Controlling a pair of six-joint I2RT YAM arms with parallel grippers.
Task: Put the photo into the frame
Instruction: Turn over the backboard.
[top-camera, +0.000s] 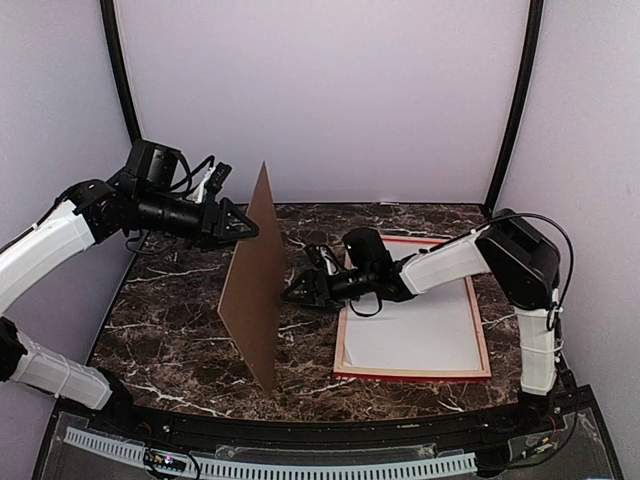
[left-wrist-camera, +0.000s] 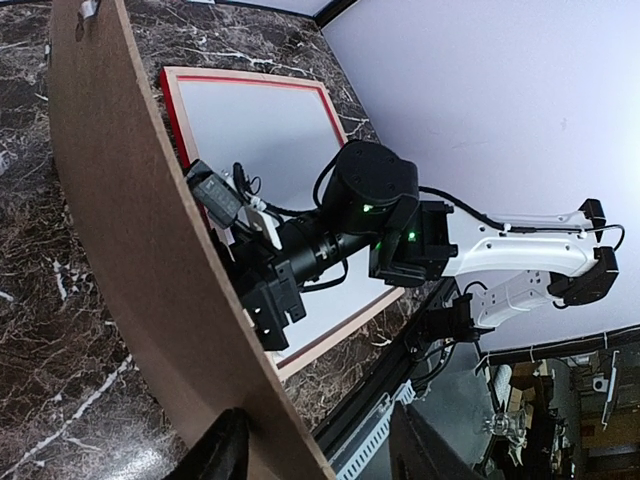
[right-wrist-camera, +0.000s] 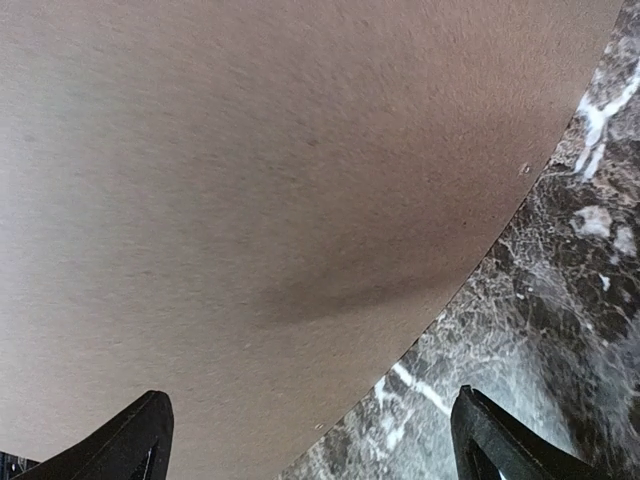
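Note:
The frame (top-camera: 410, 373) lies flat on the right side of the table, red-rimmed (left-wrist-camera: 250, 80). A plain white sheet (top-camera: 415, 325) fills it; no printed side shows, so I cannot tell whether it is the photo. Left of it a brown backing board (top-camera: 255, 275) stands nearly upright on its lower edge. My left gripper (top-camera: 245, 228) is open at the board's upper left edge; in the left wrist view that edge (left-wrist-camera: 130, 250) passes between the spread fingers (left-wrist-camera: 318, 428). My right gripper (top-camera: 295, 292) is open, pointing at the board's right face (right-wrist-camera: 250, 200), empty (right-wrist-camera: 310, 410).
The dark marble table (top-camera: 170, 320) runs left of the board. Pale walls and black corner posts (top-camera: 120, 70) close in the back and sides. A black rail with a white cable chain (top-camera: 300, 465) borders the near edge. The right arm (left-wrist-camera: 370, 200) reaches over the frame's left part.

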